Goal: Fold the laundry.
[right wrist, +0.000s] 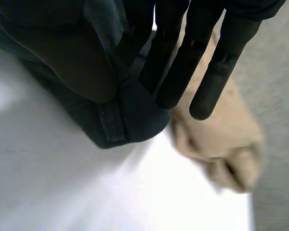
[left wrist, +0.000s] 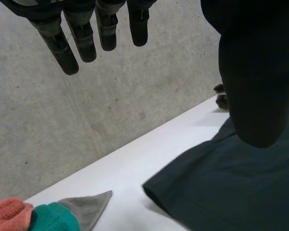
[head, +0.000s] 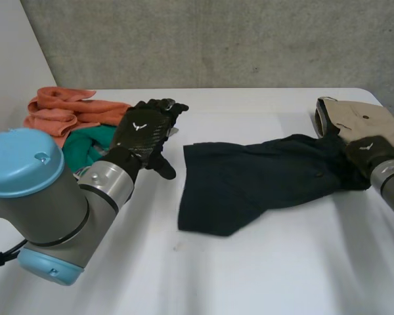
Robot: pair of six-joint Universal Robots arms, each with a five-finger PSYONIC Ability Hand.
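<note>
1. The left arm's grey joint with its light-blue caps sits over the near left corner of the white table.
2. A dark garment lies spread across the middle of the table, rumpled, its wider end toward the left and a narrower end reaching toward the right edge.
3. At the right edge, the right hand rests on that narrower end. In the right wrist view a fold of the dark cloth is pinched between its thumb and fingers.
4. The left hand hovers just beyond the garment's left end, apart from it, with its fingers straight and nothing held.
5. Behind the left hand, near the far left corner, lies a heap of laundry: a green cloth in front, an orange cloth behind it, and a grey cloth beside the green one.
6. At the far right corner a beige garment lies just beyond the right hand, touching the dark garment's end.
</note>
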